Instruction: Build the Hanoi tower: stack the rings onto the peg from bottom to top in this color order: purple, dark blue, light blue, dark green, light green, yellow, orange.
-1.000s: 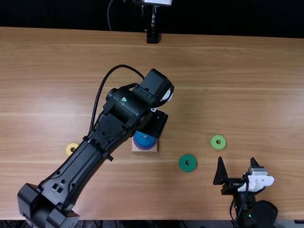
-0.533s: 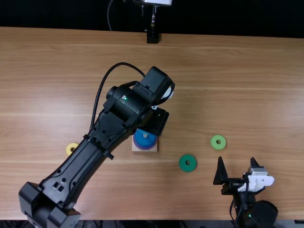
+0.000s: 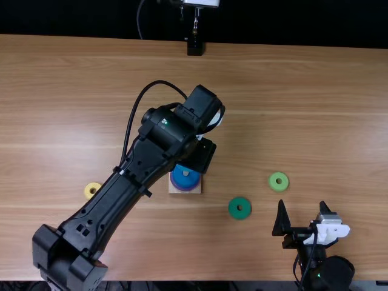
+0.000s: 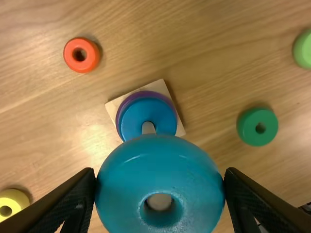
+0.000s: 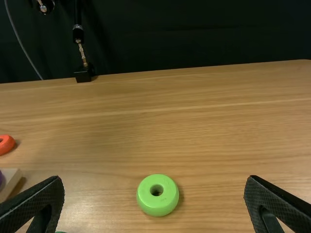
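The elbow end of my left arm [image 3: 115,197] has swung a little rightward in the top view, its wrist barely shifting. At the left lies the yellow ring [image 3: 88,187]. Next, my left gripper [image 4: 160,177] is closed to the width of the light blue ring [image 4: 160,165], pinching its sides. Under the wrist, the dark blue ring [image 4: 138,111] sits over the purple ring [image 4: 119,116] on the wooden base [image 4: 158,86], with the orange ring [image 4: 71,53] beyond. The held ring's hole looks lined up over the peg [image 4: 148,128]; lowered off-centre, it could catch the tip, tilt or slip out. Rightward lie the dark green ring [image 3: 233,212], the light green ring [image 3: 273,183], then my right gripper [image 3: 302,204], wide open and empty.
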Tool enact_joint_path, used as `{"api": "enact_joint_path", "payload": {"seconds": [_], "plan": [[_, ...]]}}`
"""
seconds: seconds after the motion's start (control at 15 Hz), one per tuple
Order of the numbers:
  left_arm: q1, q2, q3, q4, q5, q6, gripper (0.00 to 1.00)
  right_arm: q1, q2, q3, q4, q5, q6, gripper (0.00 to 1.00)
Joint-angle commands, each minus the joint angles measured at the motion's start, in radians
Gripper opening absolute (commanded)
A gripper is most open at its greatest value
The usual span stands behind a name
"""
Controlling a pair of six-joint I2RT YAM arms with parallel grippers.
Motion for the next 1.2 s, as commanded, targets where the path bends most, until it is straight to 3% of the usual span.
{"api": "enact_joint_path", "payload": {"seconds": [0.0,0.2,0.27,0.4,0.8,1.13], "plan": [[-0.004,0.012,0.014,0.001,0.0,-0.013,0.0,-0.012,-0.013,-0.05,-0.081,0.009,-0.004,1.0],[-0.006,0.024,0.014,0.0,0.0,-0.011,0.0,-0.012,-0.013,-0.05,-0.081,0.009,-0.004,1.0],[-0.007,0.024,0.012,0.0,0.0,-0.013,0.28,-0.012,-0.013,-0.05,-0.081,0.009,-0.004,1.0],[-0.006,0.023,0.012,-0.011,0.0,-0.013,1.0,-0.012,-0.013,-0.05,-0.081,0.009,-0.004,1.0],[0.013,-0.037,-0.038,0.024,-0.001,-0.009,1.0,-0.012,-0.013,-0.05,-0.081,0.009,-0.004,1.0],[0.114,-0.223,-0.135,0.244,-0.005,-0.011,1.0,-0.012,-0.013,-0.05,-0.081,0.009,-0.004,1.0]]}}
